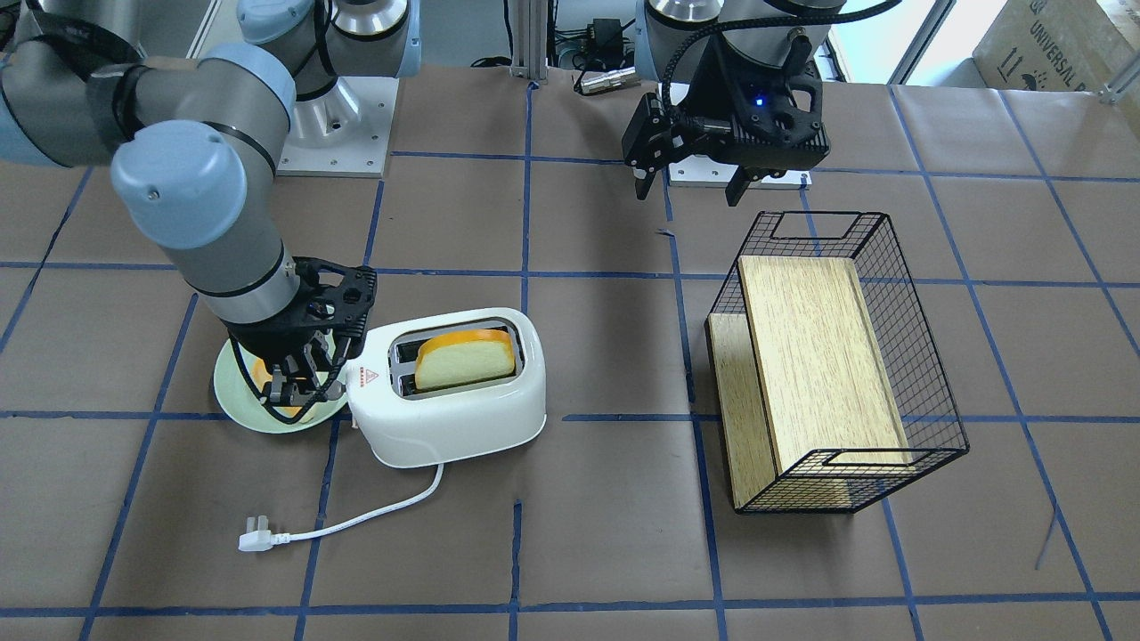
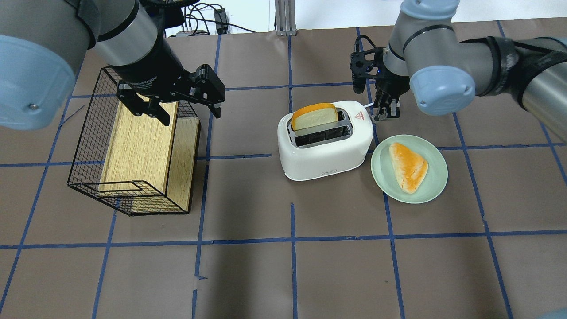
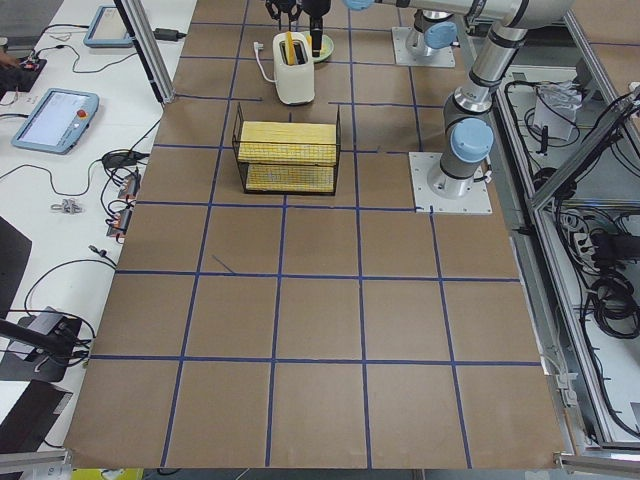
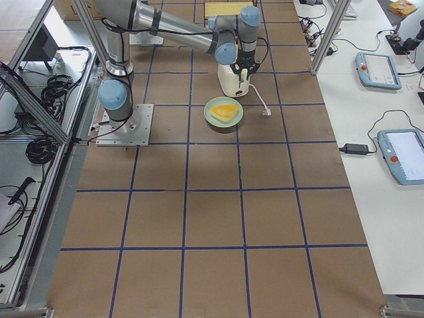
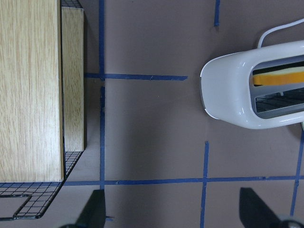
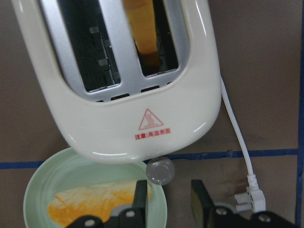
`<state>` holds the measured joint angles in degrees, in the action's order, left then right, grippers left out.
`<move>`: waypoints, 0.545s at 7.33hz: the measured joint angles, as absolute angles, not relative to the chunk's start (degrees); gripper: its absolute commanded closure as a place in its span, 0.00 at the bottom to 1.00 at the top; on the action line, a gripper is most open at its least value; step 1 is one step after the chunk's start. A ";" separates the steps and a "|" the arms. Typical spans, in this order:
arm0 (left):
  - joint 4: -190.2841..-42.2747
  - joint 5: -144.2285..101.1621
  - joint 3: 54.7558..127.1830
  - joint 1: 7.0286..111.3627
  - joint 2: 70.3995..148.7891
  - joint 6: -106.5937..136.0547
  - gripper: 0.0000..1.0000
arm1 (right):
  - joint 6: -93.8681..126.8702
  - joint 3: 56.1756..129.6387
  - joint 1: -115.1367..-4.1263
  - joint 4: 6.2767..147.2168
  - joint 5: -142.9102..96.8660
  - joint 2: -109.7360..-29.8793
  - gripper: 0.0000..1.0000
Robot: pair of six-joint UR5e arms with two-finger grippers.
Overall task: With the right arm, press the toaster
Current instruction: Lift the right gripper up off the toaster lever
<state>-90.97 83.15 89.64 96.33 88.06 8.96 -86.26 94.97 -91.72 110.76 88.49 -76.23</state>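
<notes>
The white toaster (image 1: 454, 409) stands mid-table, with a slice of toast (image 1: 468, 361) upright in one slot. It also shows in the overhead view (image 2: 328, 150). My right gripper (image 1: 303, 392) hangs fingers down at the toaster's end with the red triangle mark, over the plate's edge. In the right wrist view its fingers (image 6: 141, 202) are a narrow gap apart and empty, just off the grey round knob (image 6: 160, 171). My left gripper (image 2: 188, 113) is open and empty above the wire basket's edge. The white plug (image 1: 256, 539) lies loose on the table.
A pale green plate (image 2: 438, 177) with a pastry (image 2: 408, 166) sits right beside the toaster, under my right gripper. A black wire basket (image 2: 88, 146) holding a wooden box lies on the table's other half. The cord runs from the toaster's long side.
</notes>
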 measured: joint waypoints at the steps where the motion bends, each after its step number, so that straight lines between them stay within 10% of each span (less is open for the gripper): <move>1: -90.97 83.15 89.65 96.33 88.06 8.96 0.00 | -85.89 91.23 -91.74 104.18 88.59 -77.81 0.54; 4: -90.97 83.15 89.65 96.33 88.06 8.96 0.00 | -81.47 83.90 -91.52 88.09 88.67 -81.93 0.43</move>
